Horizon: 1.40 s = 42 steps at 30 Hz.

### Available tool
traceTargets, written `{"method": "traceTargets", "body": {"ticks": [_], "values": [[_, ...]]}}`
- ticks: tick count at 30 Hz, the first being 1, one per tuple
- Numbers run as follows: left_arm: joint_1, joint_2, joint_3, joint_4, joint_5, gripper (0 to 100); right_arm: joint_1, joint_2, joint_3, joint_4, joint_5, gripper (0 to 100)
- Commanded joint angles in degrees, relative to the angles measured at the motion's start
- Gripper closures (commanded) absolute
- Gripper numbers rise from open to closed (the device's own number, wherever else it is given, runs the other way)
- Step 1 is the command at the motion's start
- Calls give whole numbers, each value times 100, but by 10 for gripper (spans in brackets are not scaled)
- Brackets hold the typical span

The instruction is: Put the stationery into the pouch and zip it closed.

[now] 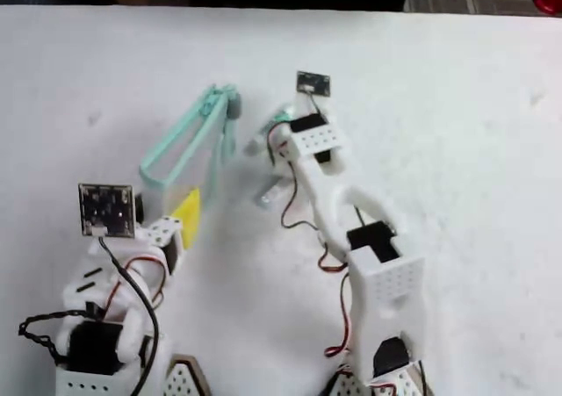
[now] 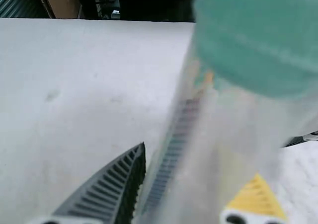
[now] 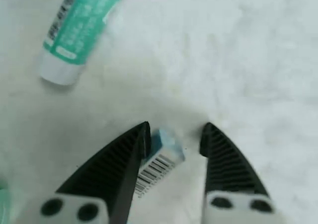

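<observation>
A clear pouch with a teal zip rim [image 1: 187, 147] stands on the white table, its open mouth up. In the left wrist view the pouch [image 2: 248, 40] runs between the dark finger [image 2: 112, 194] and the yellow finger [image 2: 256, 199], and my left gripper [image 2: 198, 164] is shut on it. My right gripper [image 3: 176, 129] is open and low over the table. A small blue eraser with a barcode label [image 3: 163, 157] lies between its fingers, against one of them. A green and white glue stick [image 3: 74, 30] lies on the table farther off.
The right arm [image 1: 329, 185] stretches up the middle of the table, its gripper [image 1: 268, 140] just right of the pouch's far end. A small pale tube [image 1: 269, 192] lies beside that arm. The table's far edge [image 1: 281, 8] meets a dark background.
</observation>
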State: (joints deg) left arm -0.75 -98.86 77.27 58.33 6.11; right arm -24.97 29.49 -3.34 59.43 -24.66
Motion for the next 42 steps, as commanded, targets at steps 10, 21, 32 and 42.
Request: {"method": "traceTargets", "body": {"ticks": [10,21,32,42], "values": [[-40,48,-35,-53,70,759,382,-664,-167,171,-18,981],[-31,48,-35,-35,70,759,347,-2211,-158,1042,1099,977],[-40,48,-35,-62,70,759,-22,-2870,185,1358,3297,799],[-813,48,-35,-149,607,759,-901,-2879,695,1095,4853,745]]}}
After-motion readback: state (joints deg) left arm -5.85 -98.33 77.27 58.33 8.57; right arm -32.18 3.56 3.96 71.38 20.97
